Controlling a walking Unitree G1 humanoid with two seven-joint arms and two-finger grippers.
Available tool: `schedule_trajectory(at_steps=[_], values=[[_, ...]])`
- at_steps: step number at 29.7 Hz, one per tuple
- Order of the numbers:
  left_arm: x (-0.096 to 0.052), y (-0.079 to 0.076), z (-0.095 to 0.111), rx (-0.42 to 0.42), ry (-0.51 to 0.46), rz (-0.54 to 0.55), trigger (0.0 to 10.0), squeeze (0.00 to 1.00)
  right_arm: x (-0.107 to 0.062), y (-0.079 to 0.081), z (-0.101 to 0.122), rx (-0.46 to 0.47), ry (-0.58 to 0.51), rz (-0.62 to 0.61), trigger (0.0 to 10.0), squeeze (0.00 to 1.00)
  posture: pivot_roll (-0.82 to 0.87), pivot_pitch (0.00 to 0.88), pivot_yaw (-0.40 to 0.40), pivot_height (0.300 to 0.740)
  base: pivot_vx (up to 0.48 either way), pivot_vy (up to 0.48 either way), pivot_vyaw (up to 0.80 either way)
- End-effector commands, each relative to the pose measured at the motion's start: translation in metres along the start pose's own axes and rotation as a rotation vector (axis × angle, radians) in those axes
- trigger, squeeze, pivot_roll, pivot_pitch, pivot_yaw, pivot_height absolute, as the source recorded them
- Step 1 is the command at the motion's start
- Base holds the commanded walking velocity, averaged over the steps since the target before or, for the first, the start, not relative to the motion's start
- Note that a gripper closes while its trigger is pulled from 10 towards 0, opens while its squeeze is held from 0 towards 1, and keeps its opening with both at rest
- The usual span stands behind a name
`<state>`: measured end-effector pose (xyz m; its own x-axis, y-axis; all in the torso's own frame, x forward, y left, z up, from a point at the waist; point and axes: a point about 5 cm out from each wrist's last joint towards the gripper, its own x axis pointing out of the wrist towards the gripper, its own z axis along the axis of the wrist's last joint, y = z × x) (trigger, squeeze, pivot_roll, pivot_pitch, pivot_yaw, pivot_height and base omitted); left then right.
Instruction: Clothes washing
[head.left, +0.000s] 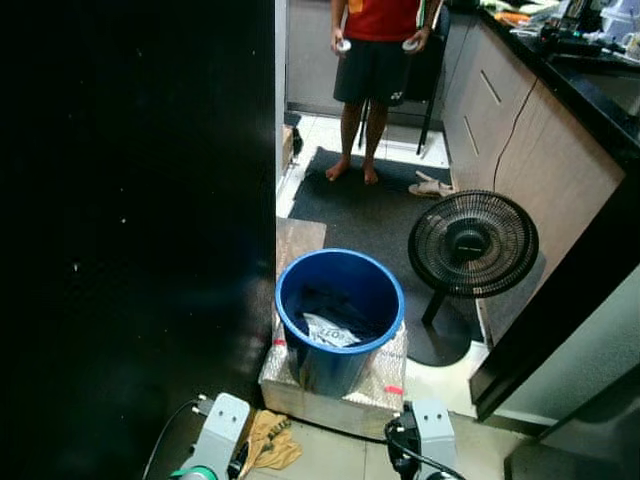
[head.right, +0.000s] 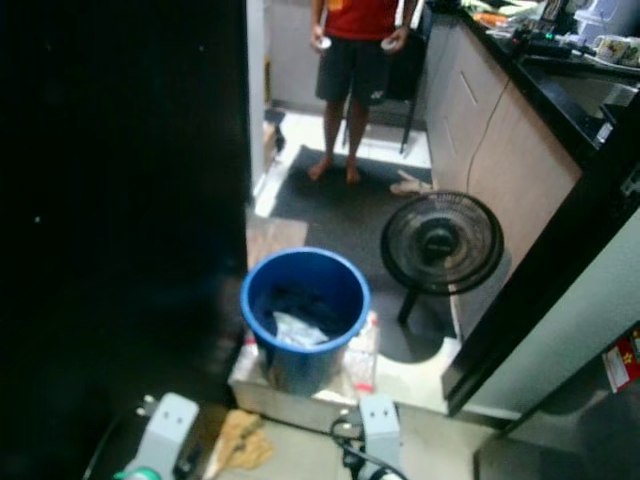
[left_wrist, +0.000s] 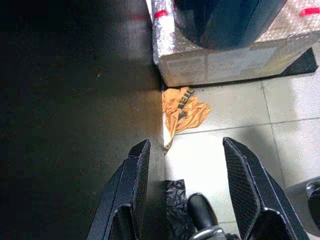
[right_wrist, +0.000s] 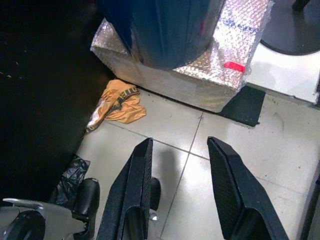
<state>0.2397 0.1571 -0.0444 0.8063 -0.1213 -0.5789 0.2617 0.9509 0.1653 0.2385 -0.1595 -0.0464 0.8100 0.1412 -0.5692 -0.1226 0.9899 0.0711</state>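
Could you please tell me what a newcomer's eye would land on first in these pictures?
Probably the blue bucket holding clothes, standing on a silver foil-wrapped box at centre. Right of it stands a black fan, and an orange garment lies crumpled on the tiles by the box's near corner.

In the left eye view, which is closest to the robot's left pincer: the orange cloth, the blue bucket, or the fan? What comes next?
1. Orange cloth, on the floor right beside the left pincer.
2. Blue bucket, ahead on the silver box.
3. Fan, farthest, off to the right.

Blue bucket (head.left: 340, 300); orange cloth (right_wrist: 119, 104); silver quilted box (right_wrist: 210, 75); black fan (head.left: 472, 243); red shirt (head.left: 382, 18); pale floor tiles (right_wrist: 190, 165).
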Motion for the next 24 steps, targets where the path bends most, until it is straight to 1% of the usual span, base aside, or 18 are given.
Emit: schedule_trajectory(at_steps=[1,2,5,19,24], values=[[-0.0024,-0.0023,-0.0073,0.000,0.025,-0.009,10.0,0.00,-0.0021,-0.0006,-0.0062,0.012,0.021,-0.007,10.0,0.00,0.02,0.001,-0.017,0.740,0.000,0.000,0.00],[-0.0024,-0.0023,-0.0073,0.000,0.025,-0.009,10.0,0.00,-0.0021,-0.0006,-0.0062,0.012,0.021,-0.007,10.0,0.00,0.02,0.001,-0.017,0.740,0.000,0.000,0.00],[-0.0024,-0.0023,-0.0070,0.006,0.021,-0.013,10.0,0.00,-0.0022,-0.0002,-0.0067,0.012,0.023,-0.006,10.0,0.00,0.02,0.001,-0.017,0.740,0.000,-0.334,0.00],[-0.0025,-0.0032,-0.0065,0.006,0.013,-0.016,10.0,0.00,-0.0023,0.0004,-0.0071,0.011,0.022,-0.003,10.0,0.00,0.02,0.006,-0.017,0.740,0.000,-0.408,0.00],[-0.0027,-0.0028,-0.0066,-0.012,0.009,-0.009,10.0,0.00,-0.0025,0.0006,-0.0075,0.012,0.023,-0.003,10.0,0.00,0.02,0.008,-0.017,0.740,0.000,0.000,0.00]])
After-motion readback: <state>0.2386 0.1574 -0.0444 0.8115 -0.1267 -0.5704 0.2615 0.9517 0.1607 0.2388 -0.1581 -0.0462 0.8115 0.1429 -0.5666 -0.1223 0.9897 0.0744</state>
